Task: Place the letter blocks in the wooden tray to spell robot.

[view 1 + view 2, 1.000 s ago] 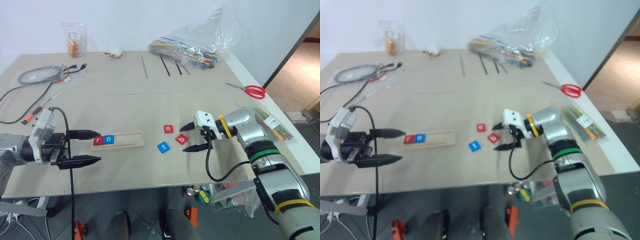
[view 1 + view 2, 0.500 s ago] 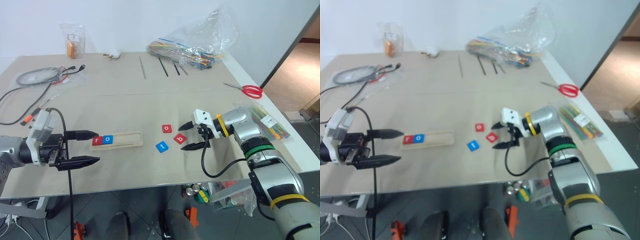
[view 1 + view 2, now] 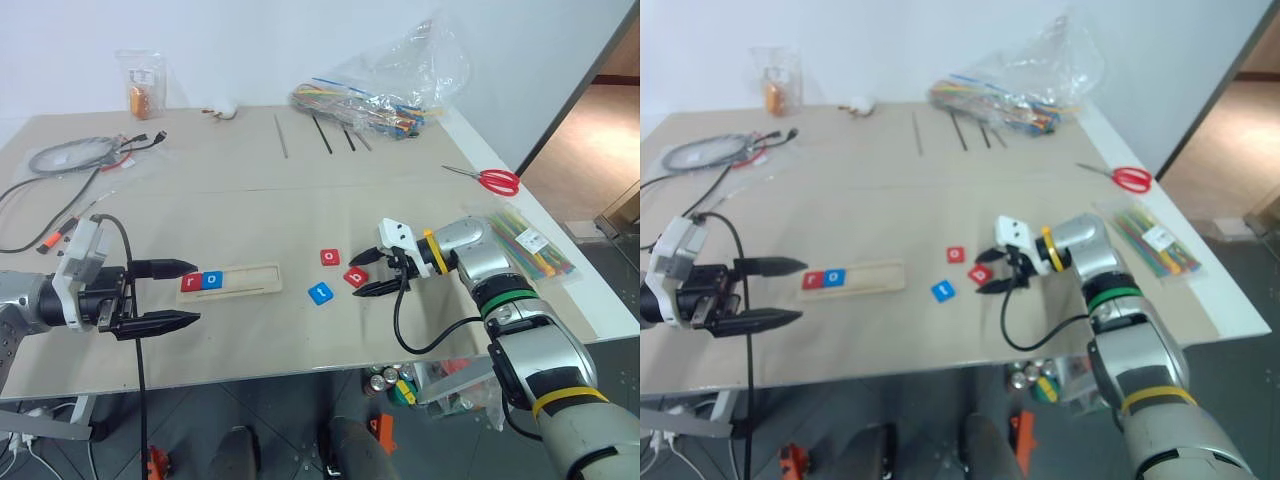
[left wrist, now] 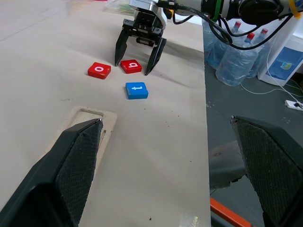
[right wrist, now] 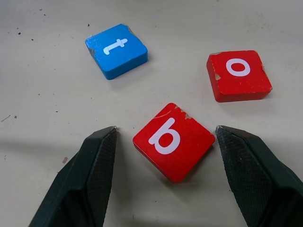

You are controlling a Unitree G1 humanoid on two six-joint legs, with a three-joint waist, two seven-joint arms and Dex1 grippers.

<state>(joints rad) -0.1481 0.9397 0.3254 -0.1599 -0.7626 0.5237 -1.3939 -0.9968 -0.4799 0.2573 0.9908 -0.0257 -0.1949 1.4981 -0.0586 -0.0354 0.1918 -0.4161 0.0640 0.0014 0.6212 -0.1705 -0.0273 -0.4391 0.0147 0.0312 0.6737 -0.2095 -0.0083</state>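
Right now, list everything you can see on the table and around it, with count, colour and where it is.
wooden tray: one, pale wood, front left
letter blocks in tray: two, red r, blue o, tray's left end
loose letter blocks: three, red b, red o, blue t, right of tray
scissors: one, red handles, right edge
cables: several, grey and black, far left
plastic bags: clear, coloured contents, far side
bottles: clear, on the floor
left gripper: open, beside tray's left end
right gripper: fingers flank red b
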